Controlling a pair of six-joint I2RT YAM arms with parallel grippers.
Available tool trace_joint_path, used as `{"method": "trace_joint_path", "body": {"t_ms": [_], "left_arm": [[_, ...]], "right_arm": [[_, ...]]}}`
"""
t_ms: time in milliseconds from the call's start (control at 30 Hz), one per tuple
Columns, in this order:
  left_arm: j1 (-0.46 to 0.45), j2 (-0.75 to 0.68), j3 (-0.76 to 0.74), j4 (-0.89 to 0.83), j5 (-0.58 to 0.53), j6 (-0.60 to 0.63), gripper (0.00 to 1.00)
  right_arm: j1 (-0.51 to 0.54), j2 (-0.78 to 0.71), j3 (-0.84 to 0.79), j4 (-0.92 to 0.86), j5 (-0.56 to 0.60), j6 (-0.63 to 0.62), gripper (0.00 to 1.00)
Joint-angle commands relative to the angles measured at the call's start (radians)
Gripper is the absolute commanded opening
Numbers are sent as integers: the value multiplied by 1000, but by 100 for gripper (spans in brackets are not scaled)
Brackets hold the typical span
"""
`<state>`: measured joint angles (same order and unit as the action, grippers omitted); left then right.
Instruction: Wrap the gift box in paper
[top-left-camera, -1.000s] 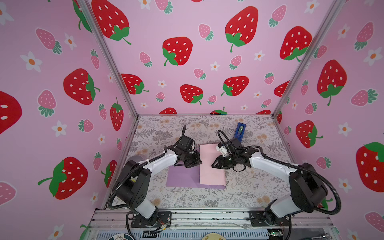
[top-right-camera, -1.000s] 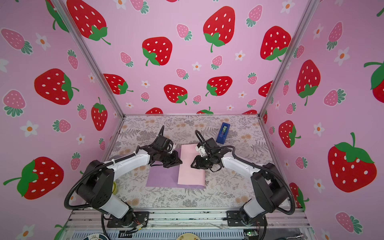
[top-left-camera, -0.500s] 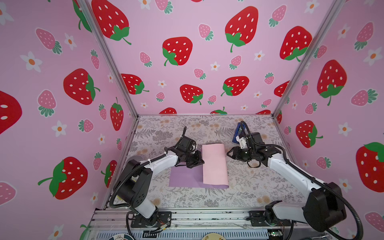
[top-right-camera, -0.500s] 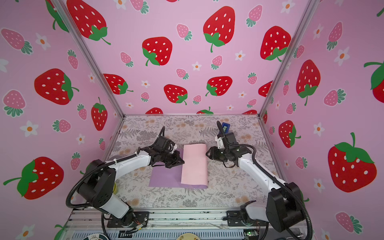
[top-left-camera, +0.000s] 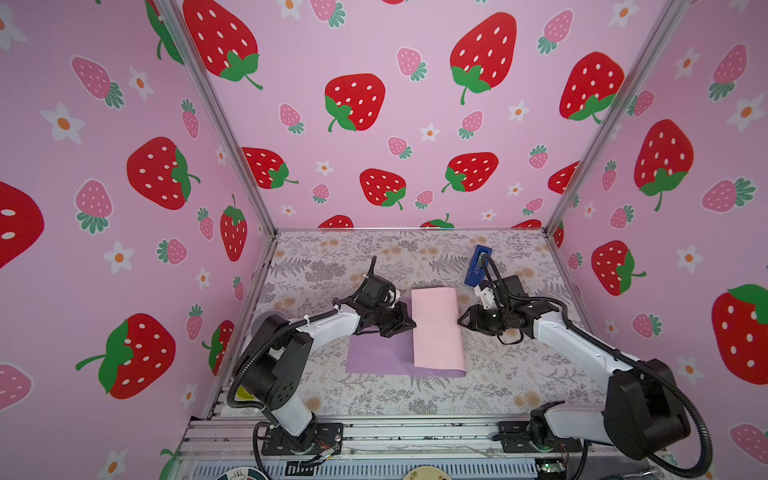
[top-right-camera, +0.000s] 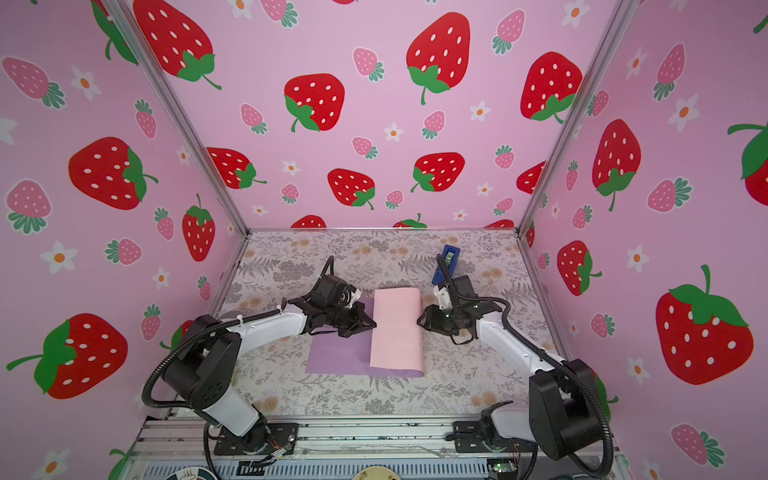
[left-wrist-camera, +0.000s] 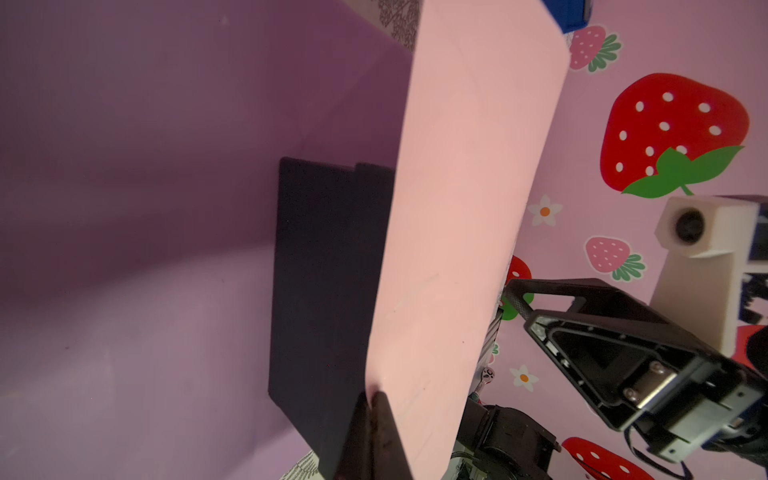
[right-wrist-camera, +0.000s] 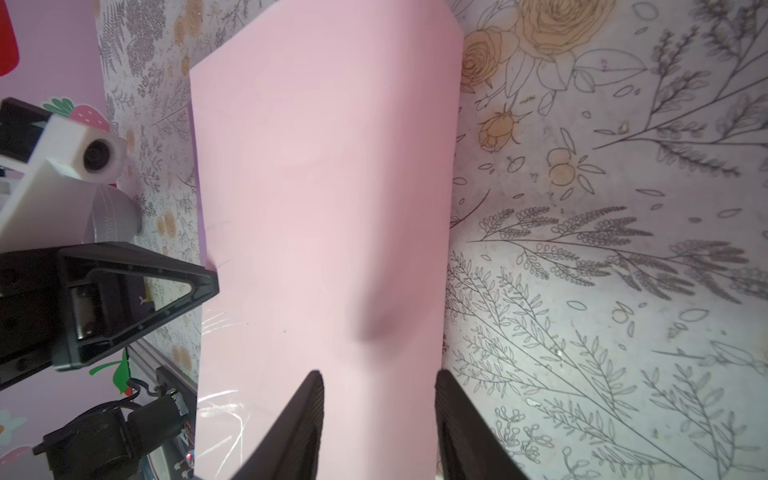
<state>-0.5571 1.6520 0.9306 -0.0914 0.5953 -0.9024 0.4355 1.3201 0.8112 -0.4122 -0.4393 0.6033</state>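
The paper lies lilac side up on the table, and its pale pink flap is folded over toward the left. In both top views the flap hides the gift box. The left wrist view shows the black gift box under the flap. My left gripper is shut, pinching the flap's free edge at the box. My right gripper is open beside the flap's folded right side, holding nothing. One of its fingers hangs over the pink face.
A blue tape dispenser stands behind the right arm near the back right. A grey round object sits at the left edge behind my left arm. Pink strawberry walls close off three sides of the floral table.
My right gripper has pulled back to the right, off the pink flap, and now sits beside its folded side. The flap lies squarer. My left gripper stays at the flap's edge.
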Motion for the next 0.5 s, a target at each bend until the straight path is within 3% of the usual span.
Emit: {"method": "trace_joint_path", "body": {"t_ms": [0,200,467], "left_arm": [[-6,-14,78,-144,-58,82,0],[-7,38,173,-230,-69,147,0],[-9,65,194,-271,-109,166,0]], "right_arm": [[-3,-2,6,7,-30,-13,46],[-2,-10,22,14,-76,-7,43],[15,1,12,116,-209,19,42]]}}
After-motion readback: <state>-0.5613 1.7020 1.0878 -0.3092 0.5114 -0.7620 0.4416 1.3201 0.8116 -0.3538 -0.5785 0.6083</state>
